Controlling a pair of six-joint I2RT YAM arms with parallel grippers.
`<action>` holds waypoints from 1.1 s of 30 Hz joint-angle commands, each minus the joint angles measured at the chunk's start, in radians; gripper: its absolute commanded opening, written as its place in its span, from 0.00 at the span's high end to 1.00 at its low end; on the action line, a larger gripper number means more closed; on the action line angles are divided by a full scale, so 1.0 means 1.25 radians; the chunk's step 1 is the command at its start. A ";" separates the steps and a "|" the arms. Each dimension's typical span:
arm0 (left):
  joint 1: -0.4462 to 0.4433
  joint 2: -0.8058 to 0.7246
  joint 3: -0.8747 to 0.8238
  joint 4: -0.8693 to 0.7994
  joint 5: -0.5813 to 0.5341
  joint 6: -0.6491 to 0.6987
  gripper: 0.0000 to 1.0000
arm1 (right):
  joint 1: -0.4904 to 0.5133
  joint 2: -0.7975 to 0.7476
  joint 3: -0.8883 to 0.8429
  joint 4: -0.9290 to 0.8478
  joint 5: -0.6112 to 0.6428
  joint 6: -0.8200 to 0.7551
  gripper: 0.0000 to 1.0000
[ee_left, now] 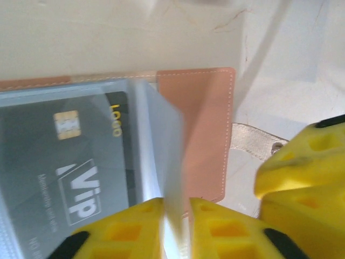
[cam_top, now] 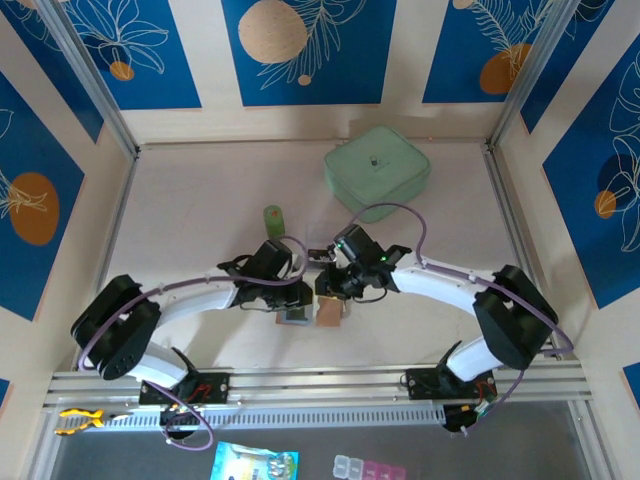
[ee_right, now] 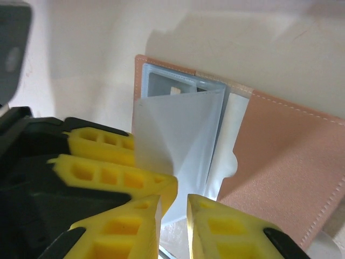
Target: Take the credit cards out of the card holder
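Where the two arms meet near the front of the worktop [cam_top: 200,200], the card holder [cam_top: 322,316] lies open and flat, its tan cover [ee_left: 207,129] spread to one side. The left claw [ee_left: 175,218] is clenched on one leaf of the holder's clear sleeve [ee_left: 164,140], holding it up on edge. Under the leaf next to it, a dark credit card [ee_left: 81,172] with a gold chip and pale "VIP" lettering sits inside its pocket. The right claw [ee_right: 173,216] grips the lower edge of the fanned sleeve leaves from the other side, its yellow fingers just beside the left claw's. The two claws crowd each other over the holder and hide most of it from above. Well behind them rest a pale green pouch [cam_top: 377,170] and a small green cylinder [cam_top: 272,217], both apart from the holder.
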 commanded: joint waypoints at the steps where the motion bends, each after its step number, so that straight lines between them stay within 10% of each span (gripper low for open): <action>1: -0.018 0.032 0.043 -0.008 0.013 0.001 0.87 | -0.010 -0.050 -0.019 -0.056 0.031 -0.010 0.78; 20: -0.081 0.203 0.188 0.013 0.045 0.018 0.72 | -0.069 -0.247 -0.116 -0.105 0.074 0.009 0.77; 33: -0.039 0.082 0.182 -0.150 -0.090 0.109 0.69 | -0.054 -0.222 -0.118 -0.064 0.038 0.031 0.75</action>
